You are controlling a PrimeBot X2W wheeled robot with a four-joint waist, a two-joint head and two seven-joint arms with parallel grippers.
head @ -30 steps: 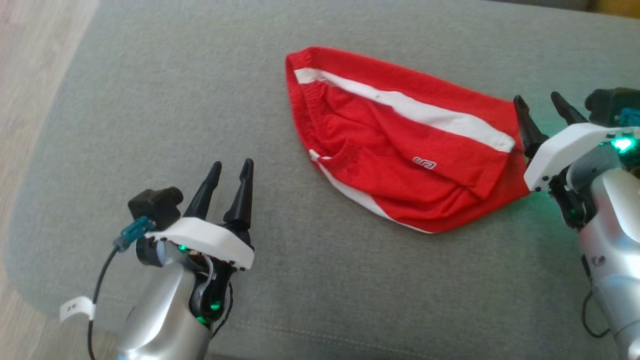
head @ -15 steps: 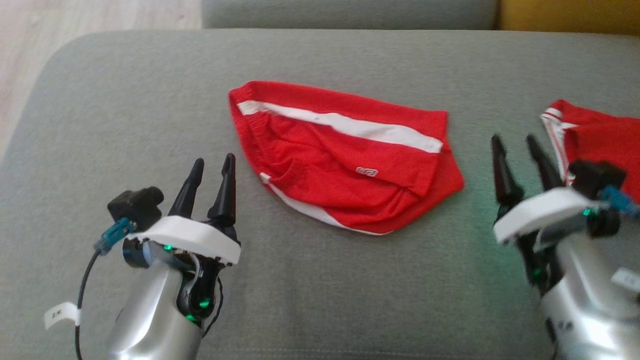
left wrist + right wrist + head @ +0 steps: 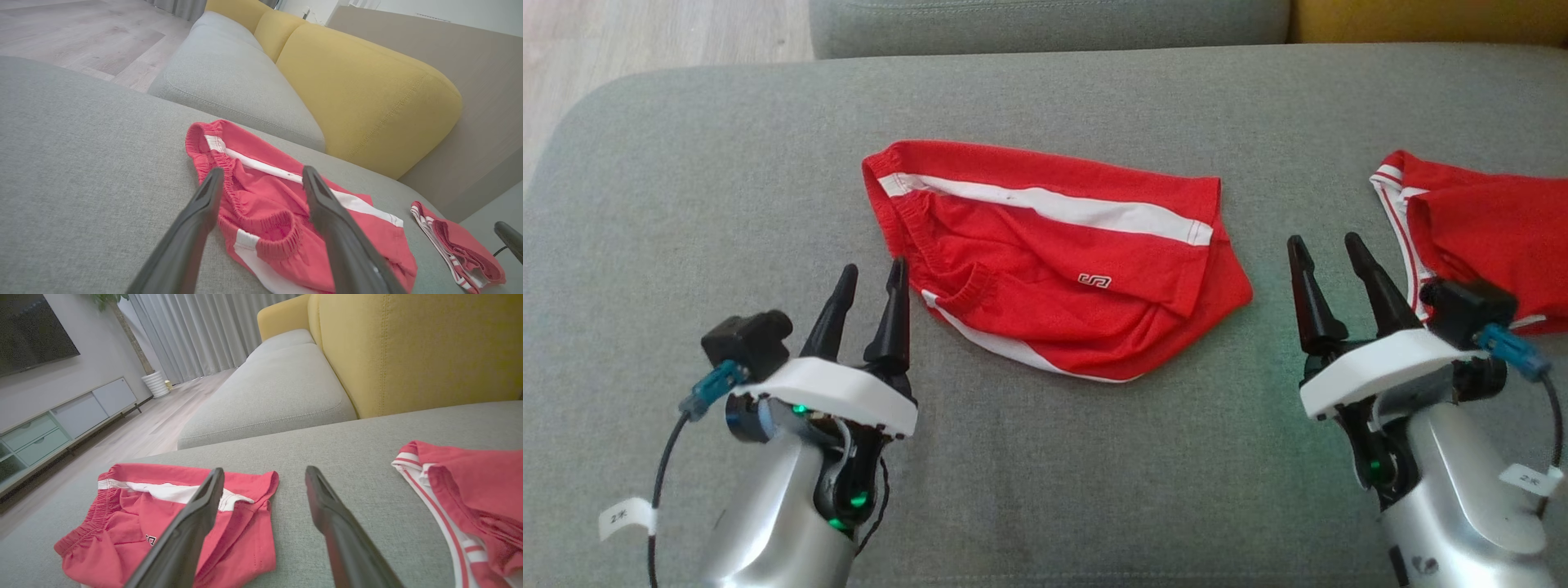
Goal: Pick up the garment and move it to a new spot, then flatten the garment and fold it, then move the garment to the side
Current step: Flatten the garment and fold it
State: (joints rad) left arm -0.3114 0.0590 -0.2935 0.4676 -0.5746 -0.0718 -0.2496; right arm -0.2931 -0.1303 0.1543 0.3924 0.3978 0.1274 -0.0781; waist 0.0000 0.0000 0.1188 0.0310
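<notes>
The red shorts (image 3: pixel 1054 261), a soft jersey garment with a broad white side stripe (image 3: pixel 1078 208) and a gathered elastic waistband (image 3: pixel 903 224), lie in the middle of the grey woven seat cushion (image 3: pixel 727 204), between my two grippers. They look doubled over on themselves, one layer overlapping the other with a slack crease towards the lower right. From that I judge the flattening and folding are still to be done, before the move to the side.

The cloth is limp and will sag when lifted, which is why I have an arm on each flank: two pinch points should stop the cloth from bunching further. My left gripper (image 3: pixel 874 268) hovers just beside the waistband end, its two dark tapered fingers apart and holding nothing. In the left wrist view they frame the ruffled elastic. My right gripper (image 3: pixel 1325 241) stands near the hem end, fingers likewise spread and empty, clear of the cloth.

Further right lies a second red garment with thin white trim (image 3: pixel 1486 229), bunched and well apart from the shorts; I take it for a piece already set aside. Behind the seat rises a plump yellow back cushion (image 3: pixel 359 90), with pale wood flooring (image 3: pixel 81 32) beyond.
</notes>
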